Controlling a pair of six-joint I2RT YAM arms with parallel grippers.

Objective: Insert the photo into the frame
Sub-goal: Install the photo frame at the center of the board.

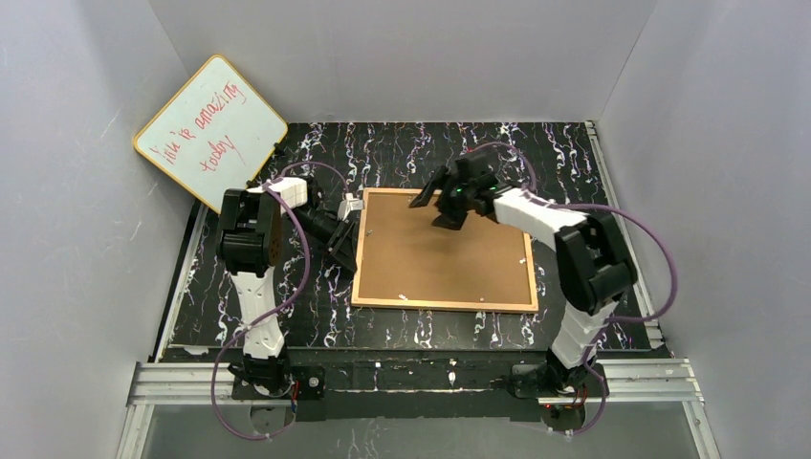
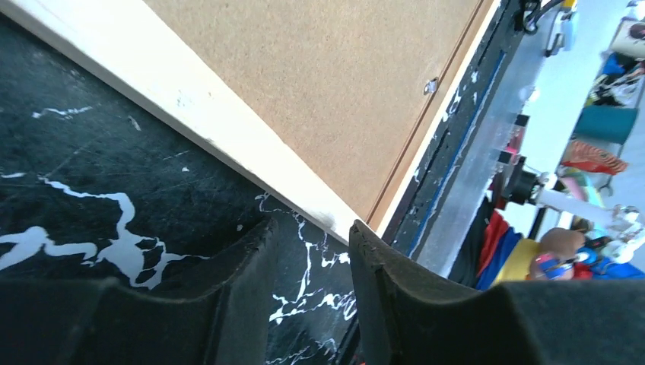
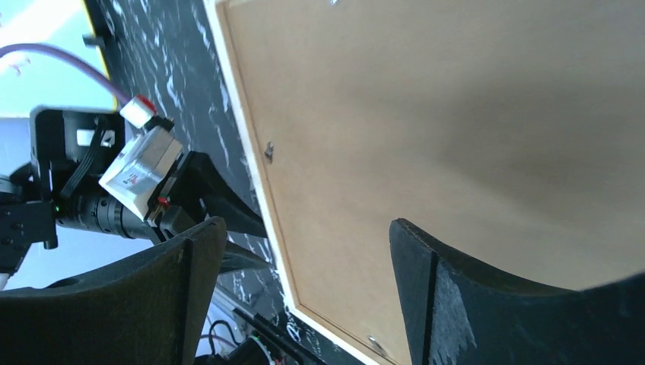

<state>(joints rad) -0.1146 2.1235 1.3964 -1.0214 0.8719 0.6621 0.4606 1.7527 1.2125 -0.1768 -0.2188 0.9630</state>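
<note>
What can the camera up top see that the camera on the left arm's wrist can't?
Only the top view: the yellow-rimmed whiteboard with red writing in the far left corner, and the right pincer, open above the flat brown backing board. Only the left wrist view: colourful clutter beyond the table's edge. Both: the thin light-wood frame, the board inside it, the black marbled table, and the left pincer beside the frame.

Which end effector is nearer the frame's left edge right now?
Left. The left end effector sits low beside the left edge of the frame, nothing between its fingers. The right end effector hovers open over the backing board, toward its far side.
</note>
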